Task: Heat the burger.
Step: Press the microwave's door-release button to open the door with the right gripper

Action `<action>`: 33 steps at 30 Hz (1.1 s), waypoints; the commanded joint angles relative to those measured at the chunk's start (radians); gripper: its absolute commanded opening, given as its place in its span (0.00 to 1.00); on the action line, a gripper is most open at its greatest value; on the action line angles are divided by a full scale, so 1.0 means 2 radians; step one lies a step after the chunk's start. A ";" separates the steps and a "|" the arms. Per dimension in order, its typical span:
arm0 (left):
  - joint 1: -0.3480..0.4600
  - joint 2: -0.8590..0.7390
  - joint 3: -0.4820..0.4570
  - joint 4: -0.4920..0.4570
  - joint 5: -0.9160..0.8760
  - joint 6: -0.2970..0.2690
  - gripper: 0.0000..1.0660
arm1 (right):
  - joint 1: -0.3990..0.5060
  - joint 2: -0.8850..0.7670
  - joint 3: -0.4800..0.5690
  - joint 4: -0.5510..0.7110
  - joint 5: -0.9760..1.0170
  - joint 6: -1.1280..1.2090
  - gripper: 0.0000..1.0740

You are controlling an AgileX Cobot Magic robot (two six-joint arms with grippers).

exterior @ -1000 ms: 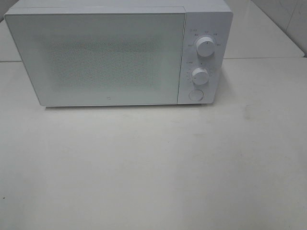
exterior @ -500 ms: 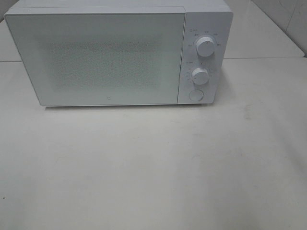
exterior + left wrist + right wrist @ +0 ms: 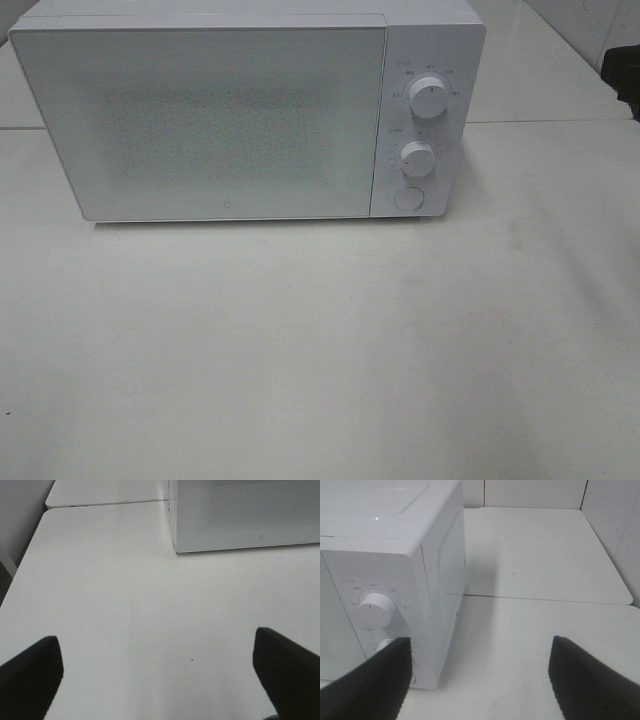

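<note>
The burger shows in no view, perhaps hidden behind the shut door [image 3: 200, 125] of the microwave [image 3: 432, 40], while the left hand [image 3: 156, 637] hovers spread and empty over the worktop [image 3: 320, 350] and the right hand [image 3: 481, 642], likewise spread, faces the dials [image 3: 377, 609], likely for the controls.

Left end effector [image 3: 155, 645]: both dark fingers are held spread wide apart. Right end effector [image 3: 480, 645]: fingers are likewise held wide apart. Right arm [image 3: 628, 72]: only a dark part is seen, at the high view's right edge.
</note>
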 commanded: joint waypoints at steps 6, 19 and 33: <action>-0.002 -0.011 0.001 0.000 -0.005 0.000 0.92 | 0.000 0.071 0.044 0.002 -0.182 -0.010 0.69; -0.002 -0.011 0.001 0.000 -0.005 0.000 0.92 | 0.115 0.163 0.097 0.175 -0.339 -0.131 0.69; -0.002 -0.011 0.001 0.000 -0.005 0.000 0.92 | 0.257 0.272 0.097 0.289 -0.457 -0.142 0.69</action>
